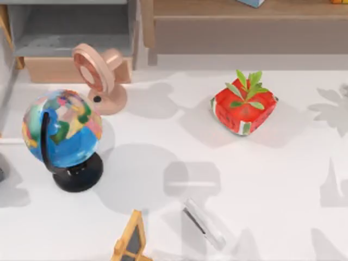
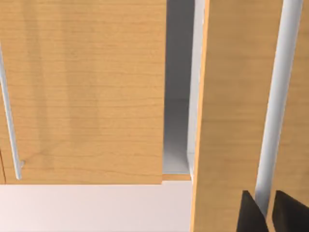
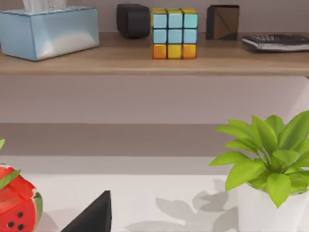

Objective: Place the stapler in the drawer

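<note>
The white tabletop (image 1: 283, 179) carried everything, and across its far edge ran the long brown wooden shelf (image 1: 244, 11). In the right wrist view that shelf (image 3: 145, 53) bore a pale blue tissue box (image 3: 48, 29), a dark rounded object (image 3: 133, 20), a coloured puzzle cube (image 3: 174, 33), a dark cube with a brown face (image 3: 222, 21) and a flat dark keypad (image 3: 277, 42).

At the far left corner stood the drawer (image 1: 70, 32), pulled out, its grey floor bare and its light tan front panel facing the tabletop. Near the left side sat a globe (image 1: 62, 130) on a black base, much the largest loose thing. Just behind it, touching the drawer's front as far as could be judged, was a pink round-headed stand (image 1: 98, 76). Right of centre lay a red watermelon-patterned pot with green leaves (image 1: 244, 106). A white pot with a leafy green plant (image 3: 270, 159) showed in the right wrist view.

The stapler (image 1: 204, 223) lay flat on the tabletop near the front edge, angled, well apart from the drawer and untouched. Near its left was a yellow-framed wedge (image 1: 130, 242).

The left gripper (image 2: 269, 212) was close to tan wooden panels with a grey gap between them, its dark fingertips around the pale bar handle on one panel. Of the right gripper, one dark finger (image 3: 91, 215) was seen; whether it was open could not be told.
</note>
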Action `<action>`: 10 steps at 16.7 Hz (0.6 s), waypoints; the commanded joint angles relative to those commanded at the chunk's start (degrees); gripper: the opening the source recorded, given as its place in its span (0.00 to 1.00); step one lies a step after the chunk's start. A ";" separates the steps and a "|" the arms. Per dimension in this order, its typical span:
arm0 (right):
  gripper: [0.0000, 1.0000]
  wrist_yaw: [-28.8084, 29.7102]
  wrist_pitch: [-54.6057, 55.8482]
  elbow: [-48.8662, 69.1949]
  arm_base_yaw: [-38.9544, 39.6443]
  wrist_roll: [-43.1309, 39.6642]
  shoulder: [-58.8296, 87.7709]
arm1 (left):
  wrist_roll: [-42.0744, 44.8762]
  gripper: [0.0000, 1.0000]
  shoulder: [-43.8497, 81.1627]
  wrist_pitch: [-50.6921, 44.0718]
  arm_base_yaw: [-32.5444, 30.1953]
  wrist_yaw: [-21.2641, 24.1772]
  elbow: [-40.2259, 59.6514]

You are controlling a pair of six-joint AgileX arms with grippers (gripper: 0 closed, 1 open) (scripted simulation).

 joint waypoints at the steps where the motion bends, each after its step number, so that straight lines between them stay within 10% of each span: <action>1: 1.00 0.00 0.00 0.00 0.00 0.00 0.00 | 0.00 0.45 0.00 0.00 0.00 0.00 0.00; 8: 1.00 0.00 0.00 0.00 0.00 0.00 0.00 | 0.00 0.98 0.00 0.00 0.00 0.00 0.00; 10: 1.00 0.00 0.00 0.00 0.00 0.00 0.00 | 0.00 1.00 0.00 0.00 0.00 0.00 0.00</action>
